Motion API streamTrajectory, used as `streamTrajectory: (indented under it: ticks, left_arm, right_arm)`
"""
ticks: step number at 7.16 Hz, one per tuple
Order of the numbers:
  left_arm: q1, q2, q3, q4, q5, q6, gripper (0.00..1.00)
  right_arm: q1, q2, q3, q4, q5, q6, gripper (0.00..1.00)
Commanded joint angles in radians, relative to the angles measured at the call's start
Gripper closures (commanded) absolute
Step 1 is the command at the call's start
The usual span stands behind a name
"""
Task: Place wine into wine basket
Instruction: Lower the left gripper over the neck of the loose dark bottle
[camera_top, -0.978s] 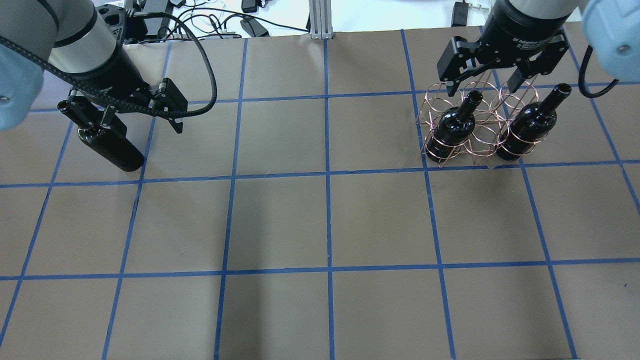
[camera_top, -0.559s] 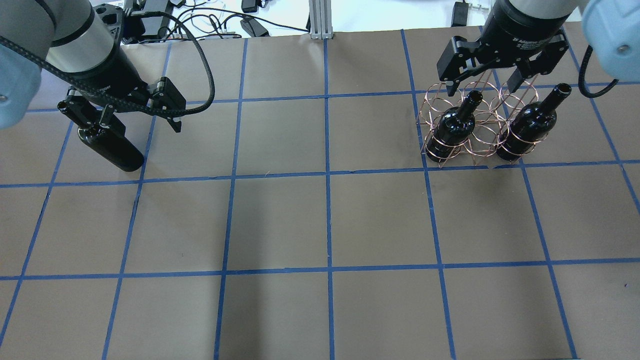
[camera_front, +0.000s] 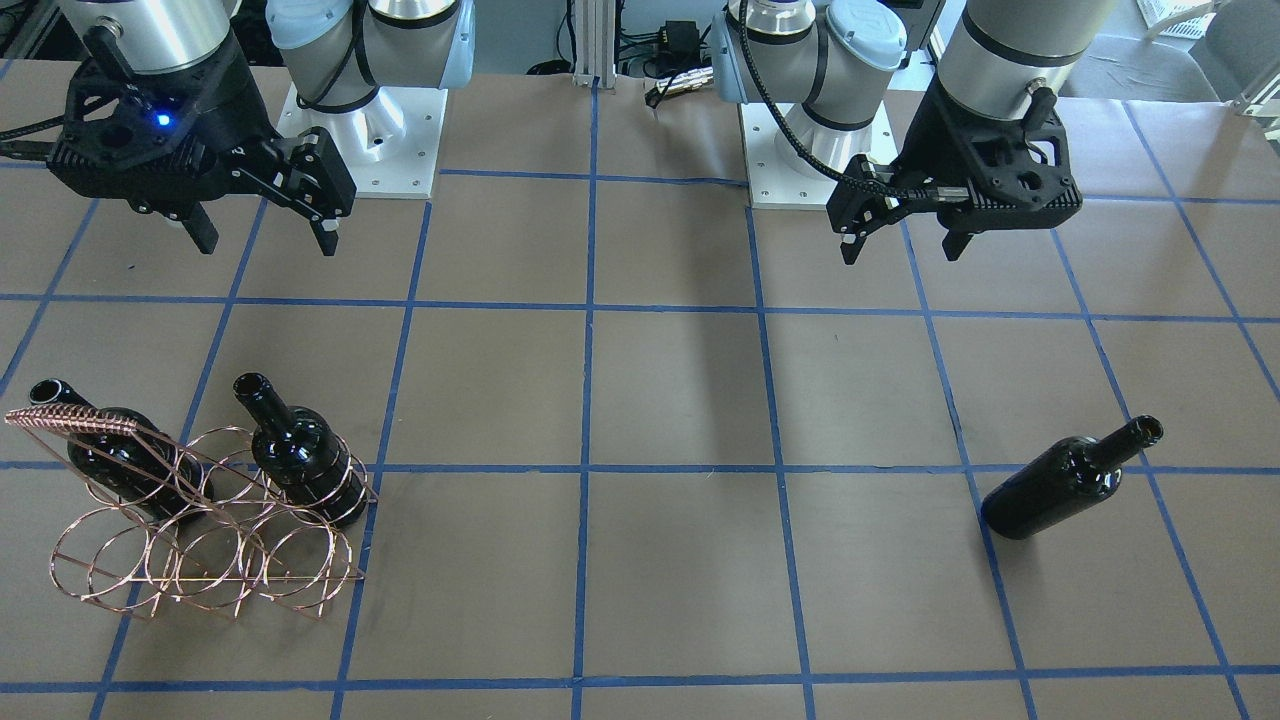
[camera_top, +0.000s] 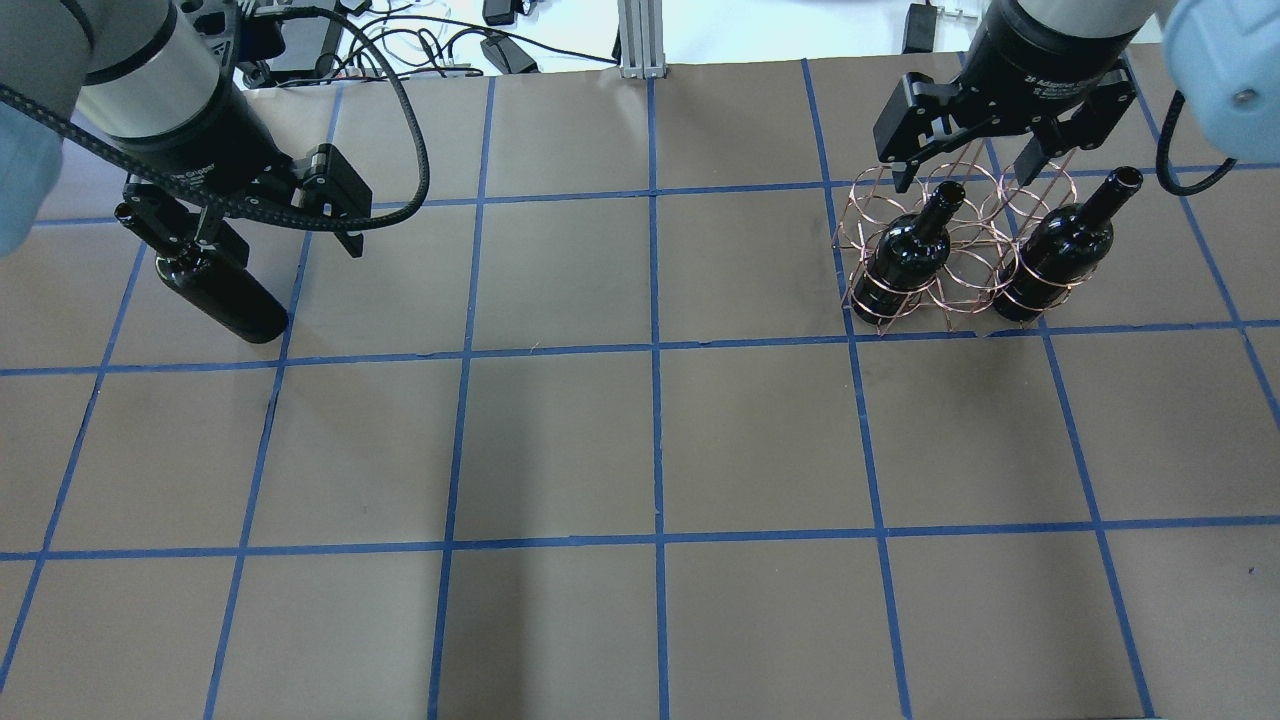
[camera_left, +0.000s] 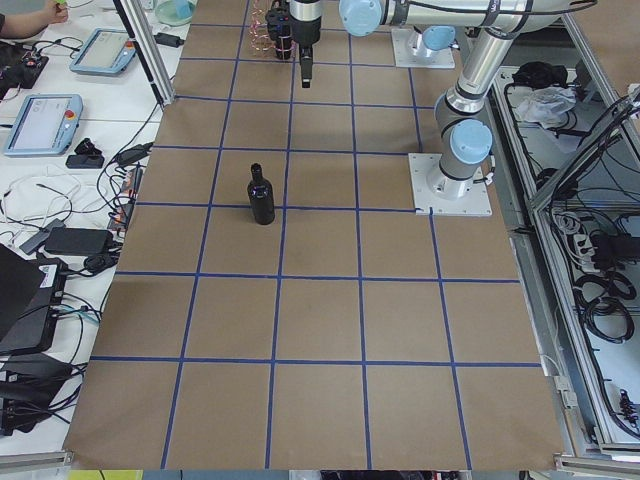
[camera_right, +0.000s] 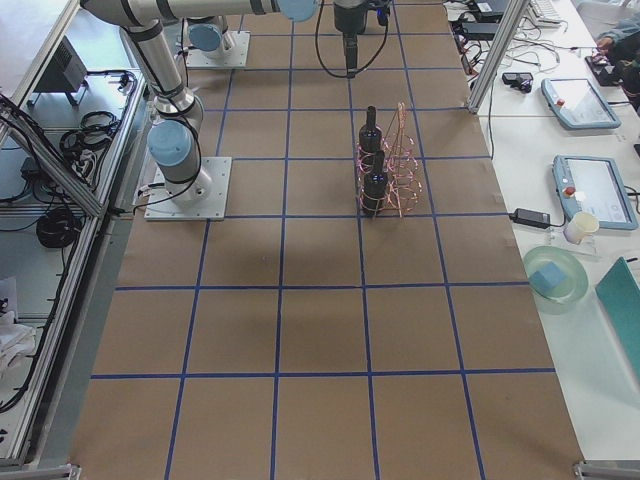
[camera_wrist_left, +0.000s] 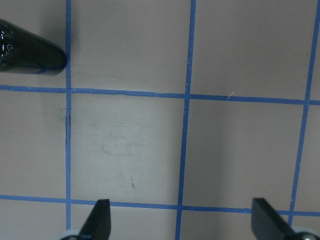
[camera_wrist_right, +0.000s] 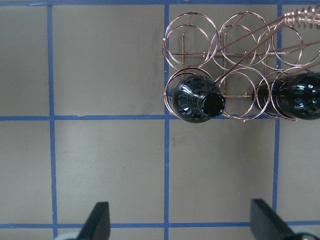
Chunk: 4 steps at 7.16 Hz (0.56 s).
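The wine (camera_front: 1070, 480) stands upright on the table (camera_front: 680, 400) at the front-facing view's lower right, well apart from the wine basket (camera_front: 200, 520) at lower left. The left gripper (camera_front: 899, 254) and right gripper (camera_front: 265, 242) gape wide, empty. Their white print is too small to read.

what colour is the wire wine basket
The wine basket is rose-gold copper wire, clearest in the exterior front-facing view.

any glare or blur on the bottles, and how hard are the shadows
Right wrist view: sharp, small white glints on the centre racked bottle, wine basket wire crisp. Left wrist view: streaky highlights on the loose wine, cropped at the corner. Front-facing view: soft, broad shadows on the table. Overhead view: area beyond the table blown out white.
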Motion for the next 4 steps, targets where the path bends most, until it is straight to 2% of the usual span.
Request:
streamTrajectory:
  ticks: [1,3,4]
  left_arm:
    - [0.026,-0.014,0.001,0.006,0.003,0.066,0.0]
    - [0.14,-0.031,0.003,0.064,-0.003,0.107,0.0]
    - [0.2,-0.056,0.004,0.101,-0.004,0.191,0.0]
  right_arm:
    - [0.0,0.001,0.0,0.001,-0.001,0.0,0.0]
    - [0.0,0.001,0.0,0.0,0.0,0.0,0.0]
    - [0.0,0.001,0.0,0.0,0.0,0.0,0.0]
